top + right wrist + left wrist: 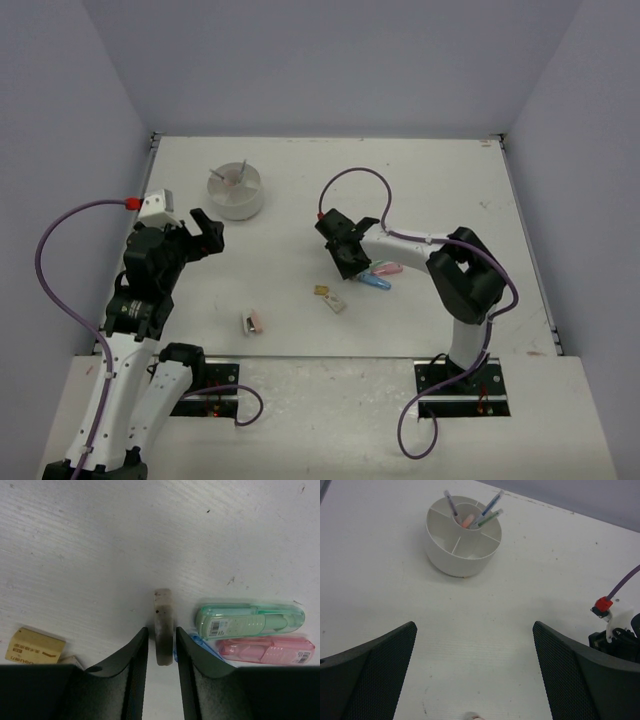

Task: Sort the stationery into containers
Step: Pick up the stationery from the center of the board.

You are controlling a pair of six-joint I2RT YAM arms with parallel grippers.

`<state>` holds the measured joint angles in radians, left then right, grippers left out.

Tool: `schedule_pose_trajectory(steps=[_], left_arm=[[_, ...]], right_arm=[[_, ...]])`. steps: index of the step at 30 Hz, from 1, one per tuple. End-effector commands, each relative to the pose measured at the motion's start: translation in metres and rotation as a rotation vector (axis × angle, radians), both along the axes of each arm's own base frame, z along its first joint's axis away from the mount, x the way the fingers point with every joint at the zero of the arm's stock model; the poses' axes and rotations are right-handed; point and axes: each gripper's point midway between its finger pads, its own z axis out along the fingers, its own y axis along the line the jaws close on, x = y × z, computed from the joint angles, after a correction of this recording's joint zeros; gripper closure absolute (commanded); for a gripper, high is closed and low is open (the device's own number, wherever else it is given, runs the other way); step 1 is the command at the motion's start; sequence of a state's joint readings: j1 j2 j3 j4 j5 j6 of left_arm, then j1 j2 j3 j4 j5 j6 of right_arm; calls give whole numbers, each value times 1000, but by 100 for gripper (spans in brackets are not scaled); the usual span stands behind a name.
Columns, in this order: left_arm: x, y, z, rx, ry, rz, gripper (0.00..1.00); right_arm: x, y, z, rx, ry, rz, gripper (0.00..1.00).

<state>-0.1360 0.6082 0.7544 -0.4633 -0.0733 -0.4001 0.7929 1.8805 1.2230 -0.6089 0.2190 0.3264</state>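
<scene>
The right tool (160, 647) is closing on a grey eraser (163, 620). The eraser is a thin, rounded, speckled slab standing on edge on the white desk (450, 190), its far end poking out past the fingertips. Just beside the tool's right finger two see-through capsules lie side by side, lengthwise across the wrist view. The green capsule (250, 620), with a barcode label, is the farther one, and the pink capsule (265, 650) touches it on the near side. A sliver of a blue piece (196, 640) shows between that finger and the pink capsule. Off the tool's left finger, apart from it, lies a tan eraser (35, 646) with brown print. The left tool (474, 630) hangs wide open over bare desk, holding nothing. Well ahead of it stands the dish (445, 550), round and white, with inner walls splitting it into compartments around a centre cup. Several pens (490, 507) lean upright in that cup, with something orange-pink among them.
</scene>
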Motion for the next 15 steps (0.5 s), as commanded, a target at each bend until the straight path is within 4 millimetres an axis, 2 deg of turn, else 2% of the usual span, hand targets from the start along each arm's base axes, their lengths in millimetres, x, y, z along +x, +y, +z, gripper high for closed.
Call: schedule_pose_trajectory(steps=[1, 4, 8, 10, 11, 13, 15], left_arm=[[5, -7, 12, -16, -42, -40, 0], [3, -22, 14, -59, -43, -112, 0], [2, -42, 19, -109, -61, -214, 0], [-2, -63, 25, -141, -84, -338, 0], [-5, -73, 29, -156, -97, -399, 0], [-18, -104, 40, -240, -127, -598, 1], [-37, -128, 49, -316, -162, -779, 2]], right_arm=[[-7, -1, 15, 38, -11, -11, 82], [-9, 14, 34, 126, -33, 24, 100], [-15, 39, 65, 274, -70, 89, 100], [-27, 56, 103, 419, -104, 179, 100], [-30, 59, 107, 440, -112, 203, 100], [-50, 73, 157, 630, -159, 311, 100], [-79, 88, 195, 820, -151, 462, 100]])
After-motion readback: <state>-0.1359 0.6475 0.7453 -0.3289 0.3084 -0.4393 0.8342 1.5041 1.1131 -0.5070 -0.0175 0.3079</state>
